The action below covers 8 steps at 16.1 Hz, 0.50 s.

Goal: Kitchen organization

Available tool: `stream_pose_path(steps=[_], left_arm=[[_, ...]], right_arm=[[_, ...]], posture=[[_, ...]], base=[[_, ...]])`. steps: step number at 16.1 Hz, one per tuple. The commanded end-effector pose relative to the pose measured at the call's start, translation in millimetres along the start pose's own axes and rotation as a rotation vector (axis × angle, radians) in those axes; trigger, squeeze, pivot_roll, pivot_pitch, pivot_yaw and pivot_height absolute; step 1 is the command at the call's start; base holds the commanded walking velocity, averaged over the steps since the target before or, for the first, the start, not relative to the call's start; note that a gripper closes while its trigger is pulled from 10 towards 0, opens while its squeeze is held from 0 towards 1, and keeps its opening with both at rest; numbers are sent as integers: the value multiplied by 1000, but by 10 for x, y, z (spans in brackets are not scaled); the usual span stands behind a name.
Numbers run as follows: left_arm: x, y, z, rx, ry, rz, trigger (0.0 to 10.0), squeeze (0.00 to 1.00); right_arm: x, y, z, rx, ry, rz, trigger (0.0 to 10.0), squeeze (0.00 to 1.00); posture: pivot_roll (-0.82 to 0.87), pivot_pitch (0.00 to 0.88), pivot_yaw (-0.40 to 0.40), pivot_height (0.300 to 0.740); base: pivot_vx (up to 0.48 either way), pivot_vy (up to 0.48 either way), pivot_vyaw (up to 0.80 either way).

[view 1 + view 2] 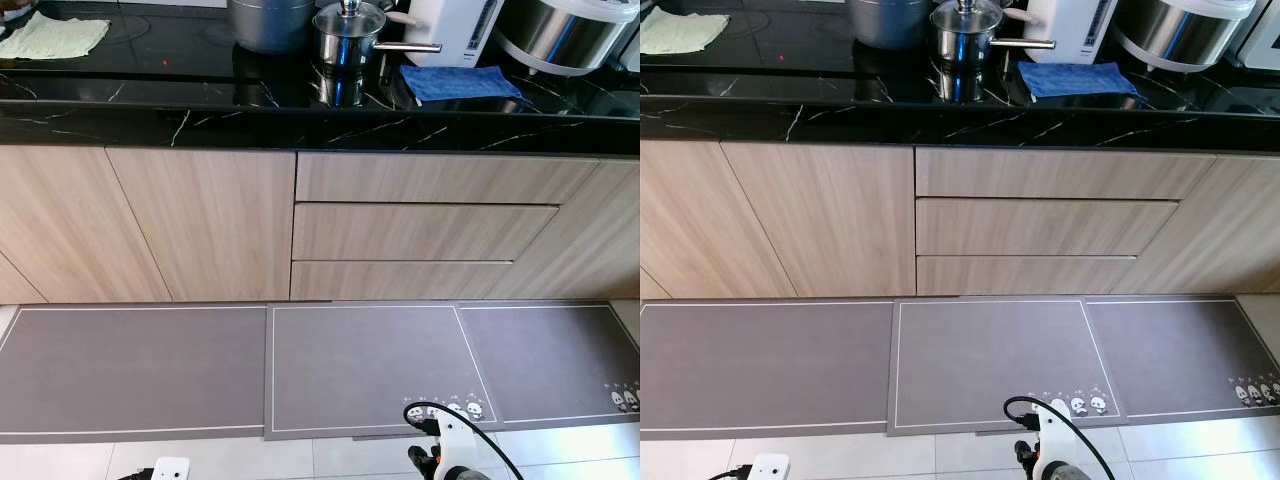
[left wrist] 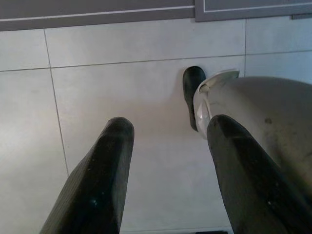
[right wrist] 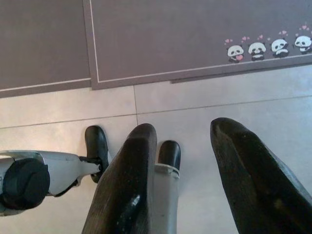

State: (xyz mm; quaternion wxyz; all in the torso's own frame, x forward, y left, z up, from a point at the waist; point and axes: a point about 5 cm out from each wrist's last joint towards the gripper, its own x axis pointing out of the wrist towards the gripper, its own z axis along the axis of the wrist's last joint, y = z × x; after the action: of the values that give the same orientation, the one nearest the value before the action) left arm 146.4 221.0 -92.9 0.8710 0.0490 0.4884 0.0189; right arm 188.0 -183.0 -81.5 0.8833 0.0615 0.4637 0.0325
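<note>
A black marble counter (image 1: 200, 110) runs across the top of the left eye view. On it stand a lidded steel saucepan (image 1: 350, 32), a bigger grey pot (image 1: 270, 22), a white appliance (image 1: 452, 25) and a silver rice cooker (image 1: 565, 32). A blue cloth (image 1: 462, 82) lies in front of the appliance, and a pale green cloth (image 1: 55, 36) lies at the far left. Both arms hang low over the floor. My left gripper (image 2: 170, 124) is open above pale tiles. My right gripper (image 3: 184, 129) is open too, holding nothing.
Light wood cabinet doors (image 1: 200, 220) and three drawers (image 1: 420, 232) stand under the counter, all closed. Grey mats (image 1: 365, 365) with small panda prints (image 3: 265, 48) cover the floor before them. My own black feet (image 3: 96, 144) stand on the white tiles (image 2: 122, 48).
</note>
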Motion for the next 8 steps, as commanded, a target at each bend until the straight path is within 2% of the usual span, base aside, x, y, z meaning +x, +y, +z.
stream_pose_path(steps=[1, 4, 8], left_arm=[[-17, 5, -97, 31, 41, -3, 10000, 0], [-13, 41, -52, 92, 35, -14, 10000, 0], [0, 130, 71, 133, 10, -6, 10000, 0]], right_arm=[[-20, -64, -41, -7, 20, -16, 10000, 0], [-24, -47, -95, -7, 29, -16, 10000, 0], [-21, 48, -203, -16, 53, 3, 10000, 0]], posture=[[85, 104, -78, 740], [119, 91, -38, 740], [142, 84, -2, 740]], base=[[0, 0, 0], [0, 0, 0], [0, 0, 0]])
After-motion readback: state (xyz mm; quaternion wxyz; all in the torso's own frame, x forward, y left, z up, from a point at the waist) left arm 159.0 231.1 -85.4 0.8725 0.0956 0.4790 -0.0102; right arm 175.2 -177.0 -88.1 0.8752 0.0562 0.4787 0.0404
